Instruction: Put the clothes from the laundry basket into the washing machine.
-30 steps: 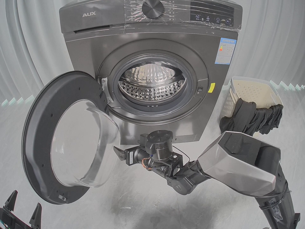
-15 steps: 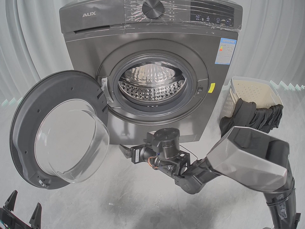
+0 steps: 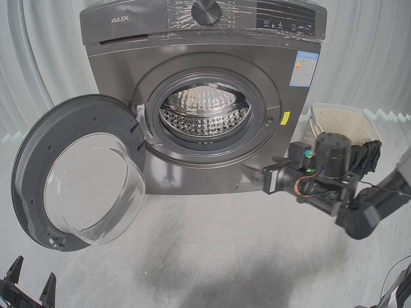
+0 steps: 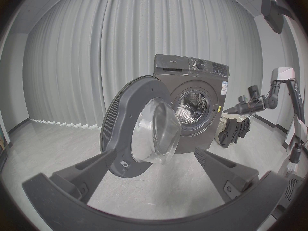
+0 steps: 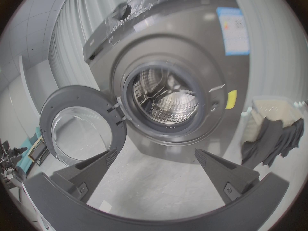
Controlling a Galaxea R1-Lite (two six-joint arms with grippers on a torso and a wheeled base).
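**Fingers wide, clothes still on the basket**

My right fingers (image 5: 224, 172) stand wide apart and hold nothing. They hang above the floor in front of the washer's (image 3: 128, 65) lower right corner, near the basket (image 3: 342, 116) and pointing away from it, toward the open door (image 3: 64, 125). My left fingers (image 4: 224, 172) are spread wide too, empty, low at my near left and well apart from the door.

The clothes (image 3: 370, 152) are a dark bundle draped over the basket's front rim. Part lies inside, and a long fold hangs down the outer wall toward the floor. The basket sits on the floor just beside the washer's right side. None of the clothes is in the drum (image 3: 203, 112) yet.

I judge the cloth soft, light and limp. It will give no resistance, but it will sag and trail from whatever point I pinch. The best hold looks like the bunched ridge on the rim, where the folds are thickest and stand proud of the plastic. I should bite deep there so I don't catch just one thin layer. The hanging tail may drag on the basket wall or snag at the drum's mouth, so I should lift high before swinging across.
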